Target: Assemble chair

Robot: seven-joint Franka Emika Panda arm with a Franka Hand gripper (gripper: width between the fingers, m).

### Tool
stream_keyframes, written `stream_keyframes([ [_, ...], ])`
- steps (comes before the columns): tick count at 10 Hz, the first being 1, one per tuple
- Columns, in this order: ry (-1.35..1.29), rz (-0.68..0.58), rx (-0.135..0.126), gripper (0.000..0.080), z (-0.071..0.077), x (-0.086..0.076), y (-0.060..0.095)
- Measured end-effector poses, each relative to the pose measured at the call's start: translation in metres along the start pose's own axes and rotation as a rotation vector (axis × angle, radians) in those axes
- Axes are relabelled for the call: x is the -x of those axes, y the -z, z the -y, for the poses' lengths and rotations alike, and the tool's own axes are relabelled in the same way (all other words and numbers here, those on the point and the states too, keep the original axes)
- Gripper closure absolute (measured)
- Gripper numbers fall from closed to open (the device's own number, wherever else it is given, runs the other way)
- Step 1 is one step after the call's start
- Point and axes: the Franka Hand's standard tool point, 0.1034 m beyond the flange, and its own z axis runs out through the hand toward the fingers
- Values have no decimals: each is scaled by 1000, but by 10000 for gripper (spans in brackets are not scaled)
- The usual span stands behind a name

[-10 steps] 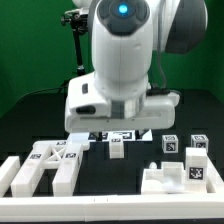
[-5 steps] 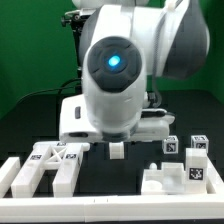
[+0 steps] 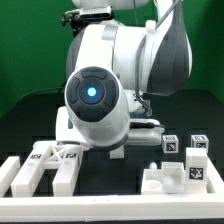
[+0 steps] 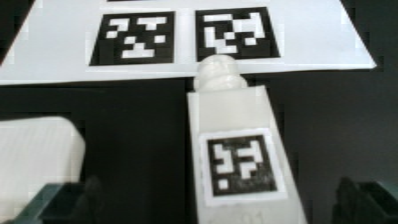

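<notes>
**A:** What is called for in the step in hand?

**B:** A grasp of the long white bar [image 4: 231, 140] is judged to be in preparation. The gripper [image 4: 210, 207] is spread wide and nothing is held. Its dark fingertips [image 4: 50, 205] are seen on either side of the bar's tagged end.

**A:** Where is the bar found?

**B:** It is laid flat on the black table [image 4: 338, 120], with its rounded peg end touching the edge of the marker board [image 4: 45, 50]. Another white part [image 4: 36, 150] is seen near it.

**A:** How is the grasp done well?

**B:** The jaws are best kept centred over the bar and square to its long sides. They are then lowered until the pads face those sides, not the top. The neighbouring part should be cleared by the finger on that side. Closure is better made toward the middle than at the peg, so that the bar is not tipped.

**A:** What is counted?

**B:** In the wrist view:
- one bar, with one tag on it
- two tags on the marker board
- one neighbouring part, cut off by the frame

In the exterior view:
- two small cubes [image 3: 170, 143] at the exterior view's right
- one stepped block [image 3: 175, 180] before them
- a group of frame parts [image 3: 50, 165] at the exterior view's left, whose number cannot be told

The gripper there is hidden by the arm [image 3: 110, 90].
</notes>
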Motion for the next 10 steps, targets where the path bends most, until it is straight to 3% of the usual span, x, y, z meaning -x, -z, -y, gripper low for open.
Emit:
stream_keyframes([
  [2, 7, 7, 6, 150, 8, -1, -4],
  [3, 5, 6, 3, 200, 6, -1, -3],
  [4, 4, 5, 2, 200, 6, -1, -3],
  [5, 4, 5, 2, 375, 6, -1, -3],
  [6, 3, 6, 1, 375, 5, -1, -3],
  [7, 3, 5, 1, 515, 5, -1, -3],
  [10, 2, 5, 0, 515, 5, -1, -3],
])
